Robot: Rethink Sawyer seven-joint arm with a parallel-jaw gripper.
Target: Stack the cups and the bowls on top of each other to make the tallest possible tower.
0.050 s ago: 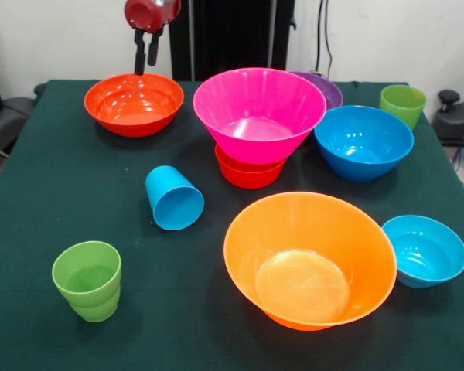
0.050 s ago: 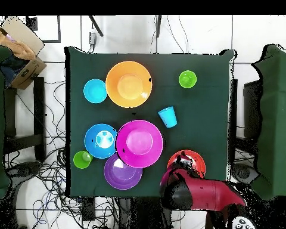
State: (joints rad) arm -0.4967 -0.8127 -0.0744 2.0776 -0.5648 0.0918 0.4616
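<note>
The gripper (image 1: 146, 52) hangs over the far rim of the red-orange bowl (image 1: 134, 103), its two black fingers (image 1: 140, 54) pointing down with a narrow gap between them and nothing held, so it is open; in the overhead view the red arm (image 2: 199, 192) covers part of that bowl (image 2: 195, 157) and the gripper itself is hard to make out there

Seven bowls are on the green table (image 1: 46, 193); beside the red-orange one, the pink bowl (image 1: 259, 114) sits nested in a small red bowl (image 1: 247, 173), the only stack, two high; the purple bowl (image 1: 325, 89) shows only as a rim behind the pink one in the front view, while from above it (image 2: 122, 173) lies touching the pink bowl (image 2: 139, 143); the blue bowl (image 1: 363, 142) stands just beside the pink one, upright; the orange bowl (image 1: 310, 260), the largest, stands alone near the front edge, with the small blue bowl (image 1: 424, 250) touching or nearly touching its side

Three cups: the blue cup (image 1: 174, 198) lies on its side between the red-orange bowl and the orange bowl, mouth toward the camera; one green cup (image 1: 88, 280) stands upright near the front corner, well apart from the rest; the other green cup (image 1: 402, 104) stands upright at the far corner, just behind the blue bowl

Every bowl is mouth up
</note>
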